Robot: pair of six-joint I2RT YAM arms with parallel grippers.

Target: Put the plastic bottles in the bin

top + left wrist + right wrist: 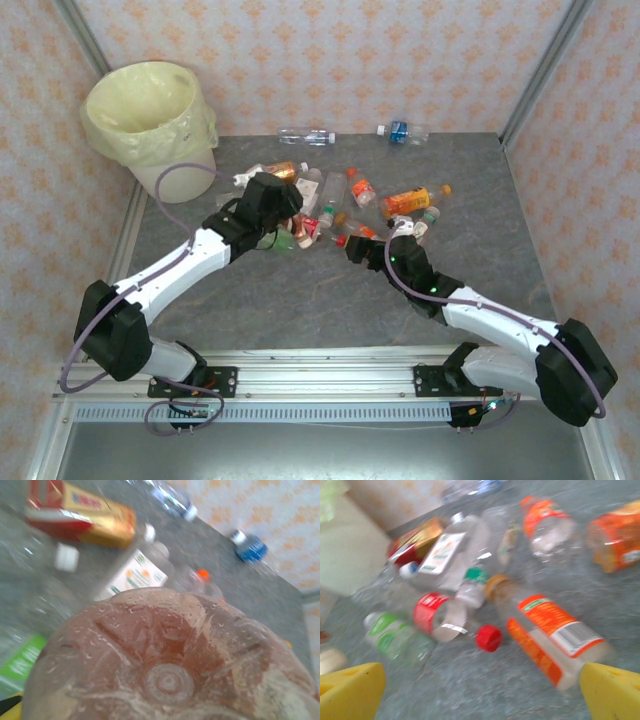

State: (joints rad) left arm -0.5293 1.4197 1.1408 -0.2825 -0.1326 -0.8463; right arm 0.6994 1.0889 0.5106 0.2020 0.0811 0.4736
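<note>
The left arm (190, 262) and the right arm (485, 318) are both wearing glossy white shells between chunky black joint housings. A lilac cable (158, 185) is looping along the left arm, and a second lilac cable (385, 272) is trailing along the right arm, where small green lights (432, 290) are glowing. Black base plates (215, 380) are sitting bolted at the near edge. The right gripper (480, 692) is showing blunt yellow fingertips (355, 687).

Small labelled plastic bottles (410, 201) crowd the grey table (300, 310) centre; its near strip lies open. The round cream-white bin (175, 170) occupies the far-left corner.
</note>
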